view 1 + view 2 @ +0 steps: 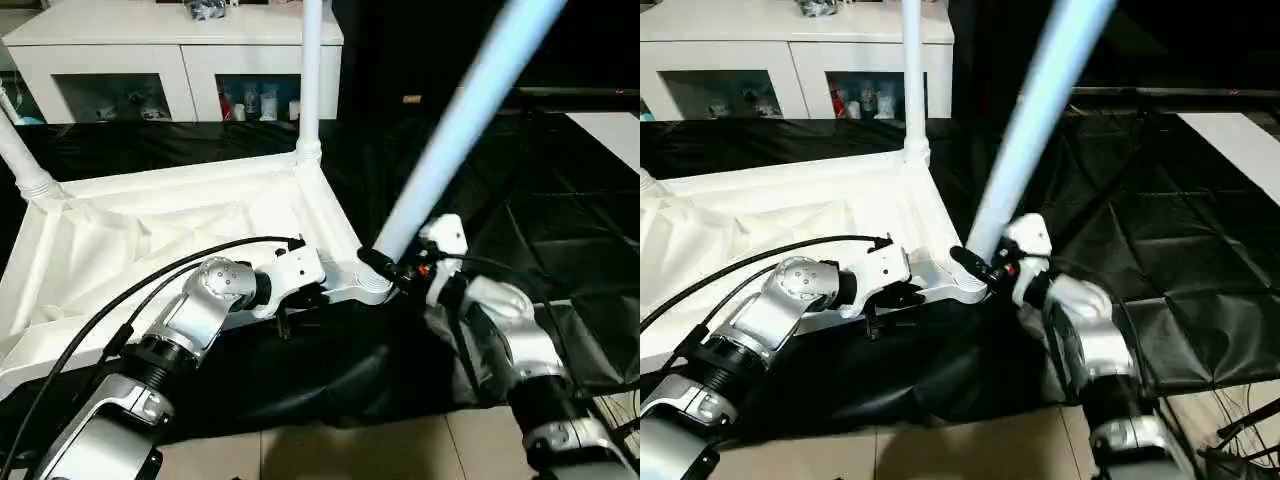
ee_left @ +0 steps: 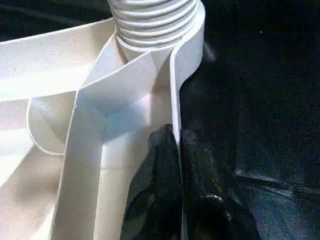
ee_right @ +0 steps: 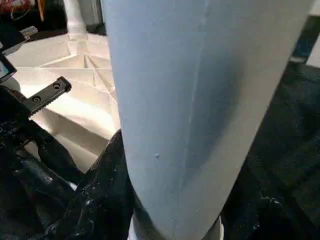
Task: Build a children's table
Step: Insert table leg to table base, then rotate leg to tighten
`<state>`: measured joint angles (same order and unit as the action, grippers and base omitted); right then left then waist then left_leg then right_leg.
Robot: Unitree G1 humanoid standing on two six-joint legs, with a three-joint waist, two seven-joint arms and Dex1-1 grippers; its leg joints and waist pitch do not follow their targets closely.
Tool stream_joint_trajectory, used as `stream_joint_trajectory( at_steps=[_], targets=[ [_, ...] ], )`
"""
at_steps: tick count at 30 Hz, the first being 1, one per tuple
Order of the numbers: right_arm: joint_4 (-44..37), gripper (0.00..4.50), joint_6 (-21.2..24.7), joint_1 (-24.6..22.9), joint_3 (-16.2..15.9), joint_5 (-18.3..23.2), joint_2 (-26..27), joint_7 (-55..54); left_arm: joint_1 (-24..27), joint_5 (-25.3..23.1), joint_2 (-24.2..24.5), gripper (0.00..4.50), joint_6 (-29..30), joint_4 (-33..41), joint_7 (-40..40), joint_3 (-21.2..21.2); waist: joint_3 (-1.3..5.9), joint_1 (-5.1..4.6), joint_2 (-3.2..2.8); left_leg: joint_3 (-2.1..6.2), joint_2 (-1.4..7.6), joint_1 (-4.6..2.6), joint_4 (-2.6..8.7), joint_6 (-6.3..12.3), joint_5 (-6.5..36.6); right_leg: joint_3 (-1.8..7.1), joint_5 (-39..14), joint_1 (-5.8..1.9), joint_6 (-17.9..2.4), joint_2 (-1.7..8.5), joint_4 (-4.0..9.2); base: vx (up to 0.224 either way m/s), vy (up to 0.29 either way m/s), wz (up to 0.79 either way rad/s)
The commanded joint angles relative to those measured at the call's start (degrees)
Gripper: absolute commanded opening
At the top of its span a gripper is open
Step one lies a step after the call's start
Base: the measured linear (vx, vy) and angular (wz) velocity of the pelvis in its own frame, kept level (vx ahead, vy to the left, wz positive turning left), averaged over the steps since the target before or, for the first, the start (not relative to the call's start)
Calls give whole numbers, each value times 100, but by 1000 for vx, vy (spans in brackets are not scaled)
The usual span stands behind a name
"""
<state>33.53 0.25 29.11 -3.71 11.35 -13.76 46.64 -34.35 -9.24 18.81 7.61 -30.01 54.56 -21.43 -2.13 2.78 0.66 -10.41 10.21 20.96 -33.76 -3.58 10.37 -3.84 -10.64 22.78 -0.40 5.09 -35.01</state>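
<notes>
The children's table top (image 1: 150, 230) lies upside down on the black cloth, ribs facing up. Two white legs stand in its far corners, one at the left (image 1: 20, 150) and one at the right (image 1: 311, 70). My right gripper (image 1: 385, 265) is shut on another leg (image 1: 460, 120) near its lower end. That leg leans up to the right from the near right corner socket (image 1: 368, 288). Just left of that corner, my left gripper (image 1: 284, 318) is shut on the top's rim. In the left wrist view its fingers (image 2: 155, 170) pinch the thin rim wall (image 2: 175, 85) below a ribbed round piece (image 2: 155, 25).
A white cabinet (image 1: 170, 60) with glass doors stands behind the table. Black cloth (image 1: 540, 210) covers the big table to the right, with a white panel (image 1: 612, 130) at its far right edge. A black cable (image 1: 150, 278) arcs over my left forearm. Tiled floor (image 1: 350, 450) lies below.
</notes>
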Motion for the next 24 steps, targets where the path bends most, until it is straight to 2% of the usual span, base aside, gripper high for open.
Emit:
stream_joint_trajectory(
  at_steps=[1, 2, 4, 9, 13, 14, 16, 20, 24],
  targets=[
    [348, 186, 334, -121, -105, -193, -71, -22, 106, -183, 94, 0, 70, -69, 16, -161, 280, 17, -25, 122, 299, -40, 460, 197, 1729, 269, -1457, -237, -1264, 352, 474, 0, 0, 0],
    [460, 186, 382, 20, -156, -241, -116, 16, 132, -173, 102, 0, 81, -17, 32, -164, 283, 9, 9, 123, 303, -35, 464, 194, 1723, 268, -1427, -239, -1258, 351, 466, 0, 0, 0],
    [555, 186, 443, 126, -199, -285, -144, 60, 148, -170, 106, 0, 86, 8, 37, -166, 285, -1, -1, 125, 300, -39, 463, 185, 1741, 265, -1449, -235, -1269, 351, 462, 0, 0, 0],
    [696, 186, 642, 213, -386, -450, -216, 255, 205, -167, 97, 0, 107, 54, 4, -175, 271, -20, 49, 123, 307, -36, 466, 190, 1794, 270, -1692, -219, -1195, 362, 489, 0, 0, 0],
    [674, 186, 595, 60, -437, -481, -215, 213, 233, -153, 77, 0, 136, 72, -20, -173, 280, -23, 37, 122, 312, -45, 475, 158, 1805, 273, -1580, -203, -1186, 352, 487, 0, 0, 0],
    [692, 186, 564, 40, -435, -473, -210, 165, 242, -148, 77, 0, 142, 76, -18, -178, 277, -22, 7, 128, 311, -48, 479, 138, 1859, 273, -1582, -200, -1190, 351, 488, 0, 0, 0],
    [706, 186, 540, 23, -409, -464, -199, 77, 251, -141, 75, 0, 143, 68, -12, -182, 277, -31, 20, 129, 309, -46, 485, 105, 1955, 272, -1629, -201, -1178, 351, 500, 0, 0, 0],
    [819, 186, 543, 62, -258, -487, -118, -301, 245, -19, -2, 0, 177, -56, 2, -103, 267, -43, 2, 133, 301, -49, 494, 58, 2075, 273, -1760, -184, -1144, 347, 517, 0, 0, 0],
    [1024, 186, 541, 179, -16, -553, 137, -1304, 168, 89, -193, 0, 397, -249, -154, 27, 244, -91, -5, 161, 295, -68, 514, -70, 2381, 266, -2263, -146, -1013, 353, 564, 0, 0, 0]
  ],
)
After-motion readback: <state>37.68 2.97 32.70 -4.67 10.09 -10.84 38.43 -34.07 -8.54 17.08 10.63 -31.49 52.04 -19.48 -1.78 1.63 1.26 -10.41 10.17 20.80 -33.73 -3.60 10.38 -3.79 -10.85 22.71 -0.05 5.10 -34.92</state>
